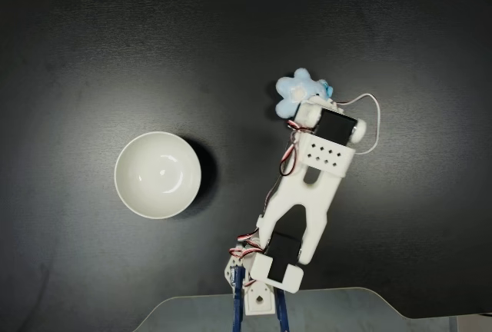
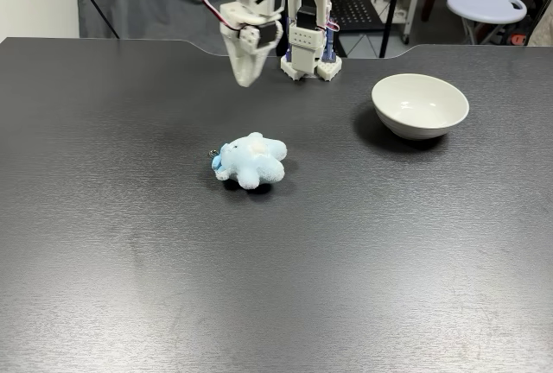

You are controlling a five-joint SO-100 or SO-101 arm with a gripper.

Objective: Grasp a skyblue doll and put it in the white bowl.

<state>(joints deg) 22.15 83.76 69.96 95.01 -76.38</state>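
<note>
We see the gripper (image 2: pixel 247 78) hanging above the table, pointing down, its two white fingers drawn together to a tip with nothing between them. From above, the arm covers its tip, so there we cannot judge the jaws. Just in front of it in a fixed view lies one skyblue doll (image 2: pixel 251 161), flat on the dark table (image 2: pixel 130 261), clear of the fingers, a small metal clasp at its left edge. From above in a fixed view, that same doll (image 1: pixel 297 91) peeks out past the end of the white arm (image 1: pixel 307 194). We count one white bowl (image 2: pixel 420 104), upright and holding nothing, well apart from the doll, to the right; from above the bowl (image 1: pixel 157 174) sits to the arm's left.
</note>
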